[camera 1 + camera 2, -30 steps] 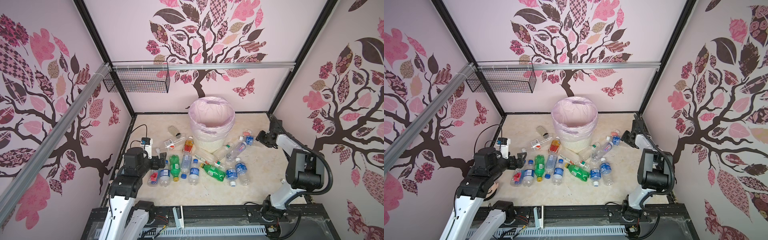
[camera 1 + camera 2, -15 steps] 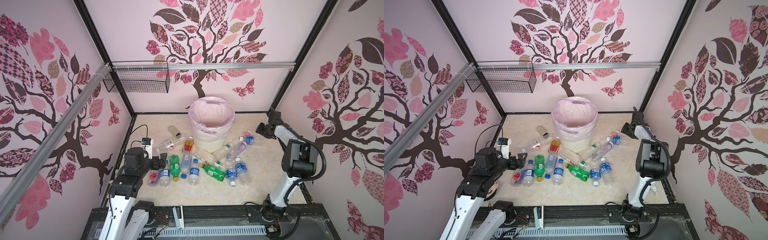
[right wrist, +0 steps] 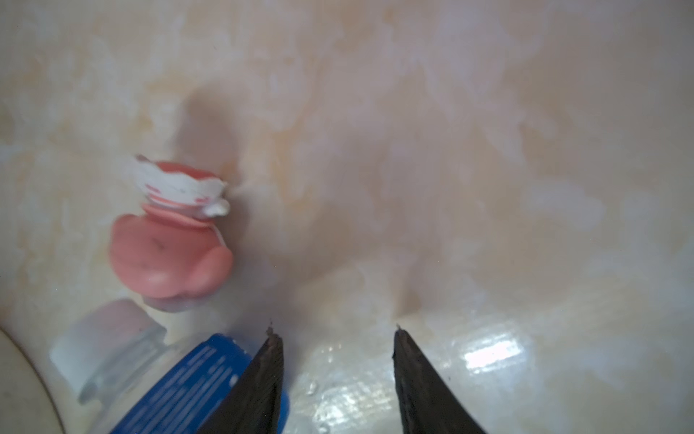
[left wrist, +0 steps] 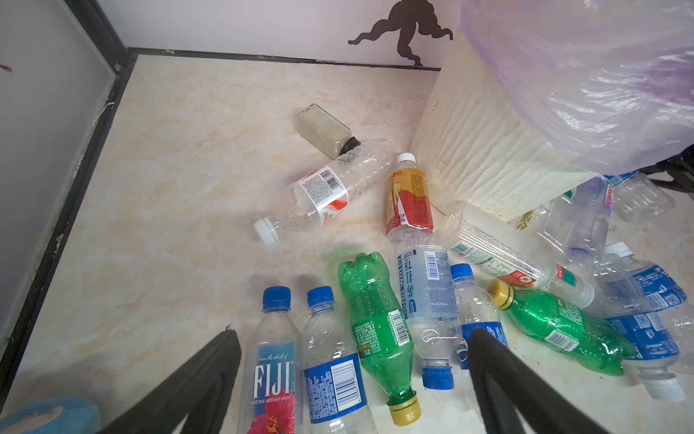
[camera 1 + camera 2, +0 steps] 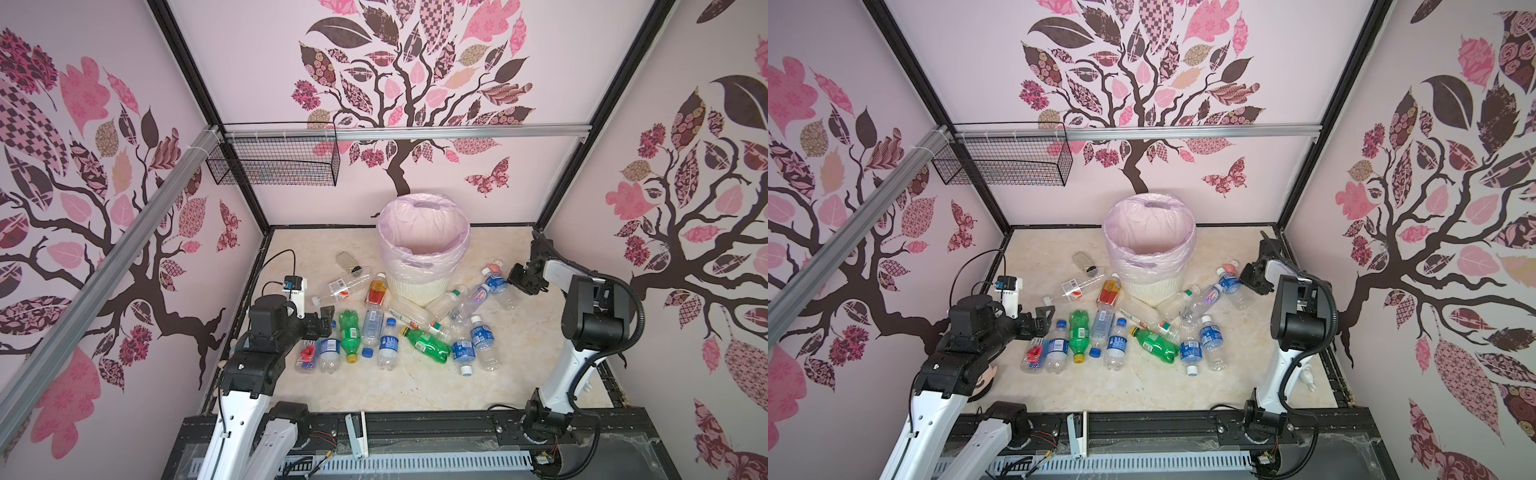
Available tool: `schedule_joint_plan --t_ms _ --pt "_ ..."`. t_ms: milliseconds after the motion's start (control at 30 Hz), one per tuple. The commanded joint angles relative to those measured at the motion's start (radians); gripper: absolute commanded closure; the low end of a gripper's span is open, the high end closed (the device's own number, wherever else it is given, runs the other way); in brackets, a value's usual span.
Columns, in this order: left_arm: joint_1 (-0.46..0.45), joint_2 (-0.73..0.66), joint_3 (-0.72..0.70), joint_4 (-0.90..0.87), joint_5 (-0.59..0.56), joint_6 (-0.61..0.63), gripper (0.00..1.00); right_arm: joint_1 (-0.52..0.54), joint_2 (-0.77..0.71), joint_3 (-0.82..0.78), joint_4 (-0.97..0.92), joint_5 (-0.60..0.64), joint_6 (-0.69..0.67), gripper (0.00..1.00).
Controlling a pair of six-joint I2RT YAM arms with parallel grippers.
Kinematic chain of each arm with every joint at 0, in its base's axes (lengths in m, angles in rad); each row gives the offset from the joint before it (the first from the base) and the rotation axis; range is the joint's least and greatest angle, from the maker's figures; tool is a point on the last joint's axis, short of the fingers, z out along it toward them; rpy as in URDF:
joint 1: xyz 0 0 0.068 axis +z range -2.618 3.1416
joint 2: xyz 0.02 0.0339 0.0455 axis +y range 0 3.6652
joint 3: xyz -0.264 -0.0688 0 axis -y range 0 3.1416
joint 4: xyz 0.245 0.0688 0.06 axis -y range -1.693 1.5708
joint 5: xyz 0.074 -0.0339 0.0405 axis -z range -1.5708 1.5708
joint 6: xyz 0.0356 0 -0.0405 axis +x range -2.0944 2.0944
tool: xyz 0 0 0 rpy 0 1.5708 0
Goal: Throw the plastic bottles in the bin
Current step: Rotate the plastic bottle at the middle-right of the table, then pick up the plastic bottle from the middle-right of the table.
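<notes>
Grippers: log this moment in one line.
left gripper open above bottles | right gripper open over blue-label bottle beside bin | pink toy nearby

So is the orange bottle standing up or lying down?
Lying down. The orange bottle rests on its side on the floor beside the bin, white cap toward the back wall.

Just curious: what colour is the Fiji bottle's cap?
Blue cap, clearest in the left wrist view.

Pink walls [image 5: 266,62] with tree decals [image 5: 400,166] enclose a cream marbled tabletop [image 5: 415,386]; a black wire basket [image 5: 272,164] hangs from a rail [image 5: 457,132].
</notes>
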State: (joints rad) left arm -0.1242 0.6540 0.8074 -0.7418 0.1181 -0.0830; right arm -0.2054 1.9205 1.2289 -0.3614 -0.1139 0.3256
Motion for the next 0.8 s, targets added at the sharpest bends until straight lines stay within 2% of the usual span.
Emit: schedule_joint_plan --t_ms 0,133,333,567,767 --pt "0.003 -0.007 -0.003 0.013 0.012 0.0 0.02 0.0 -0.112 -0.067 0.012 -0.032 0.022 0.48" --pt "0.003 -0.005 -0.003 0.014 0.017 0.0 0.02 -0.001 -0.176 -0.13 0.026 -0.042 0.022 0.45" --pt "0.005 0.0 -0.002 0.02 0.023 -0.004 0.02 0.0 -0.249 -0.106 -0.019 -0.039 -0.004 0.42" --pt "0.005 0.007 -0.011 0.038 0.035 -0.019 0.02 0.032 -0.293 -0.086 -0.082 -0.082 -0.081 0.26" --pt "0.005 0.01 -0.009 0.035 0.035 -0.019 0.02 0.086 -0.29 -0.09 -0.134 -0.075 -0.138 0.21"
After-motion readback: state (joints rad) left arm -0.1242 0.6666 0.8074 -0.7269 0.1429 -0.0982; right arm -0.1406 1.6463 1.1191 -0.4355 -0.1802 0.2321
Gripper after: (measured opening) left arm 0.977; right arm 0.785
